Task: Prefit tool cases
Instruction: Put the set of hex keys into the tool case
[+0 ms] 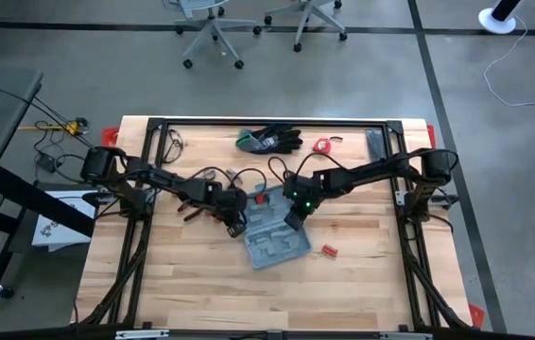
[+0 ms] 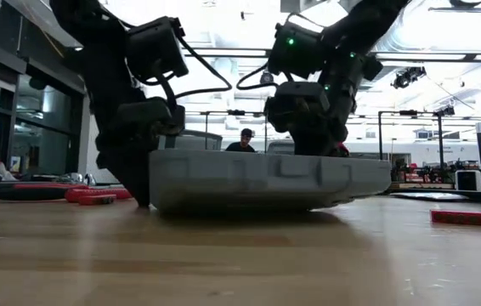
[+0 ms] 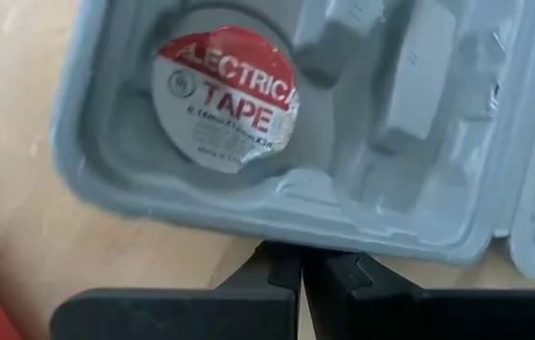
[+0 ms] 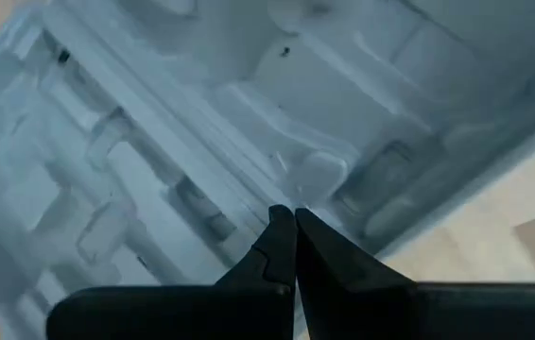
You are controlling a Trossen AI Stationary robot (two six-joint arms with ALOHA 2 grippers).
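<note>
A: Where is the grey-blue hinged plastic tool case (image 1: 274,234)?

B: Lying open near the middle of the pale wooden table (image 1: 192,293), moulded recesses facing up, turned at a slant. Between the two dark arms.

A: And the left hand (image 1: 234,225)?

B: Low at the case's left edge, fingers pressed together, gripping nothing. Tips just outside the rim in the left wrist view (image 3: 301,260), beside a round recess holding a roll of electrical tape with a red and white label (image 3: 225,99).

A: Right hand (image 1: 295,218)?

B: Over the case's upper right part, fingers likewise closed tight on nothing. Tips above the ridge between the two halves in the right wrist view (image 4: 294,227).

A: Anything else on the table?

B: A small red block (image 1: 329,250) just right of the case. Black-and-green gloves (image 1: 269,141) near the far edge, well apart from the case. A narrow dark grey flat bar (image 1: 374,144) near the far right corner.

A: Beyond the table?

B: A person (image 2: 245,140) far off in the low view, partly hidden behind the case.
</note>
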